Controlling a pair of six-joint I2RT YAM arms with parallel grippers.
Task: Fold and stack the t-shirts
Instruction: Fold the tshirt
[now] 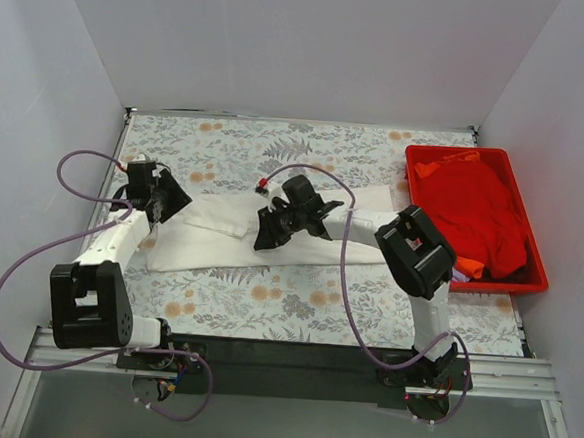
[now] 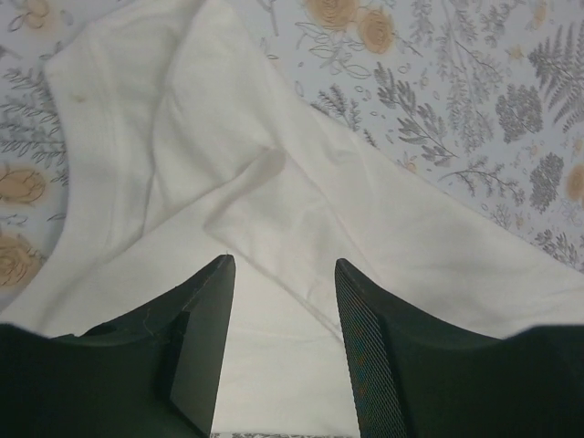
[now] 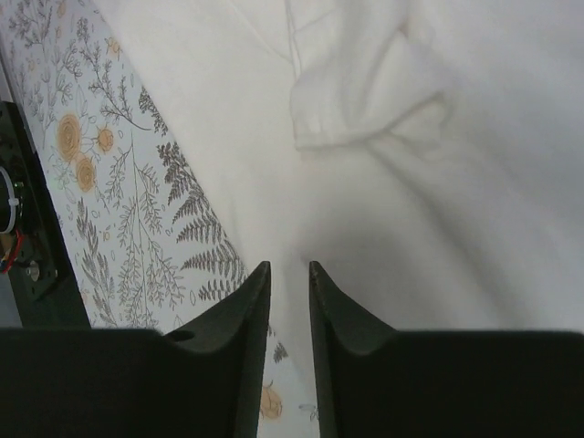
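The white t-shirt (image 1: pixel 221 236) lies in a long band on the worktop (image 1: pixel 266 302); the red t-shirt (image 1: pixel 478 207) sits in the tray (image 1: pixel 447 150). My left end effector (image 2: pixel 283 265) is partly open, the right end effector (image 3: pixel 288 266) is narrow and empty. I'd pinch both layers and lift evenly.

No text, label, brand name, number or sign can be read in any of the three views. The white t-shirt (image 1: pixel 221 236), the red t-shirt (image 1: pixel 478 212), the red tray (image 1: pixel 455 150) and the floral tablecloth (image 1: pixel 266 307) show only plain colour or a flower-and-fern pattern, with no lettering. The arm housings are dark, and any marking on them is too small to make out.
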